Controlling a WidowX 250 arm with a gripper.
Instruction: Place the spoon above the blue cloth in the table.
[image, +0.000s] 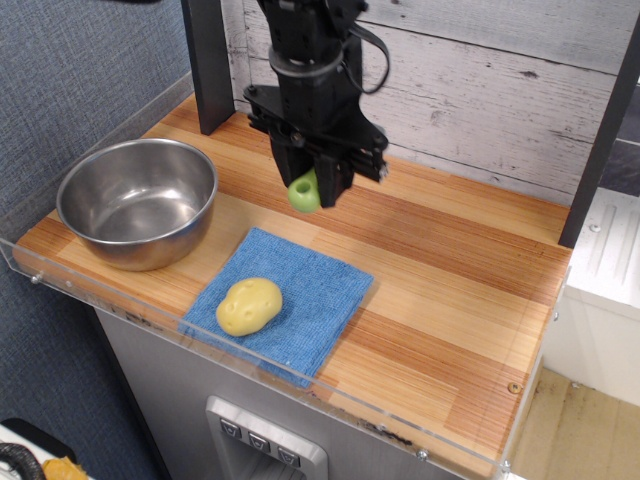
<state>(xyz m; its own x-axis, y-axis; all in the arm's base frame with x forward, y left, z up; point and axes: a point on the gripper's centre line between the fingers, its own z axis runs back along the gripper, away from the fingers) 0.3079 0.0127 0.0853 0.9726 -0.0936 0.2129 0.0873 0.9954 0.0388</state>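
I see the end effector (318, 185) clamped on the spoon (305, 191), only its green handle end with the hole showing below. It hangs over the tabletop (450, 270) on the far side of the blue cloth (310, 290). A yellow potato (249, 305) lies on the cloth; the steel bowl (137, 201) stands left.
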